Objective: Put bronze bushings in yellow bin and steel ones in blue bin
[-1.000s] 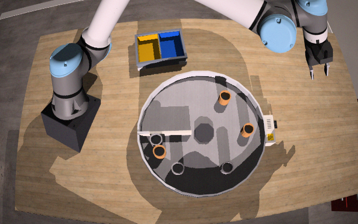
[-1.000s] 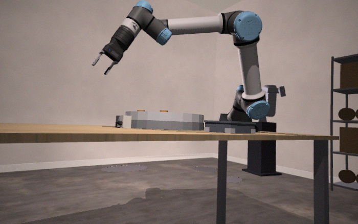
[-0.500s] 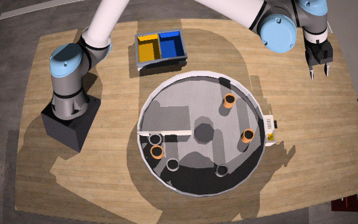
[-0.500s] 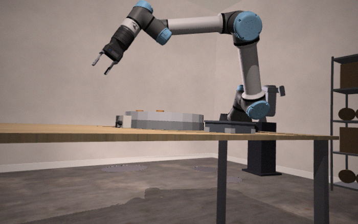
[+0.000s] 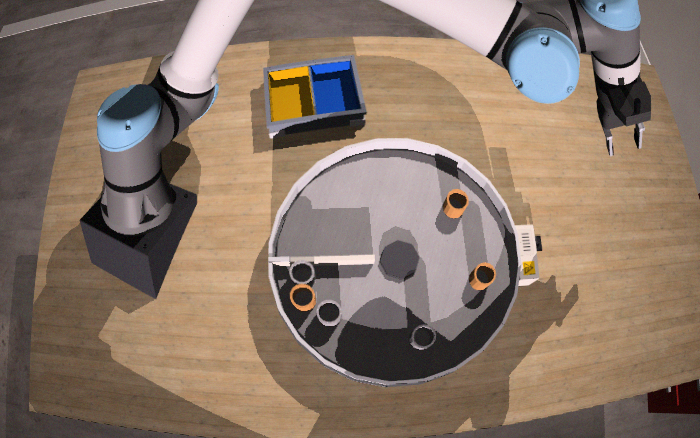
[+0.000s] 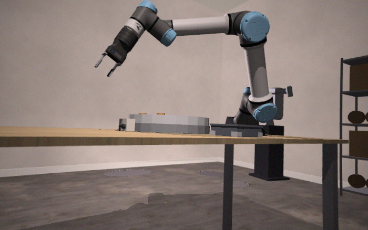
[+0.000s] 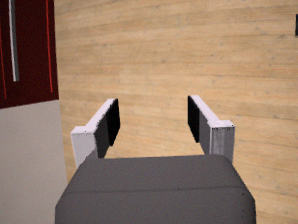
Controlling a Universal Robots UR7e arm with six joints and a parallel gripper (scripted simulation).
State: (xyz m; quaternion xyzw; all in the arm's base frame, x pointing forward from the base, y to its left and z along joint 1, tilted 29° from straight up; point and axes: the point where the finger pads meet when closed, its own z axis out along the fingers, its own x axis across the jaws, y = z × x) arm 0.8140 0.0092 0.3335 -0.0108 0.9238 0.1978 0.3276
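Hanging high over the table (image 5: 583,320) (image 6: 68,133) (image 7: 150,45), kept the gripper (image 5: 625,149) (image 6: 102,71) (image 7: 153,111) released, with nothing between the fingers. Had the turntable (image 5: 407,144) (image 6: 168,119) below and off to the base side, well apart from the fingertips, with six bushings aboard, three bronze and three steel by colour. Had both the yellow bin (image 5: 289,103) and the blue bin (image 5: 330,95) farther back toward the arm's base, with no bushing visible inside.

Stood nearest to risk with the upright bronze bushing (image 5: 455,209) (image 6: 161,113) on the gripper's side of the disc, and with a second bronze bushing (image 5: 482,283) (image 6: 142,113) close to the rim. Could miss or tip either by descending late on a moving disc. Faced worse on the side away from the gripper: a steel bushing (image 5: 291,272) at the white bar (image 5: 320,259), a bronze bushing (image 5: 293,298) crowded just beside, and another steel bushing (image 5: 329,323) near both. Risked knocking a neighbour or catching the wrong metal there, hence a wrong bin. Seemed safer with the lone steel bushing (image 5: 415,343), despite dark shadow dulling the colour. Risked dropping across the bins' shared wall by releasing off-centre.
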